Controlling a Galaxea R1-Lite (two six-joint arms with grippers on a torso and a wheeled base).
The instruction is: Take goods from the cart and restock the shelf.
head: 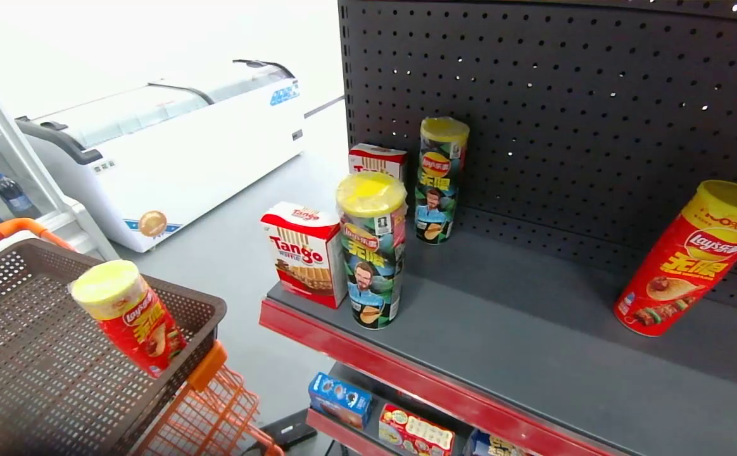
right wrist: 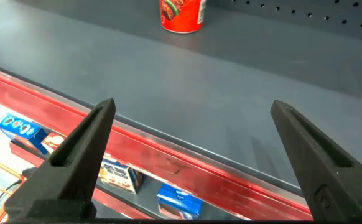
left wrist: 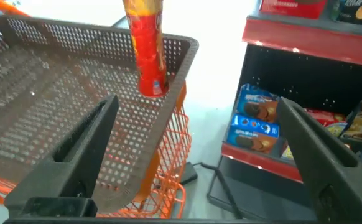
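A red chips can [head: 131, 316] with a yellow lid leans in the far right corner of the brown cart basket [head: 20, 354]. In the left wrist view the same can [left wrist: 147, 56] stands beyond my left gripper [left wrist: 196, 104], which is open and holds nothing. On the grey shelf [head: 520, 329] a second red can [head: 691, 259] stands clear of the pegboard at the right. My right gripper [right wrist: 193, 107] is open and holds nothing in front of the shelf's red edge [right wrist: 168, 146], with that red can [right wrist: 182, 14] farther back.
Two dark chips cans [head: 371, 253] [head: 441, 180] and two wafer boxes [head: 305, 253] [head: 378, 161] stand at the shelf's left end. The lower shelf holds blue boxes [left wrist: 255, 121] and other packs. A white chest freezer [head: 166, 145] stands behind the cart. The shelf's middle is bare.
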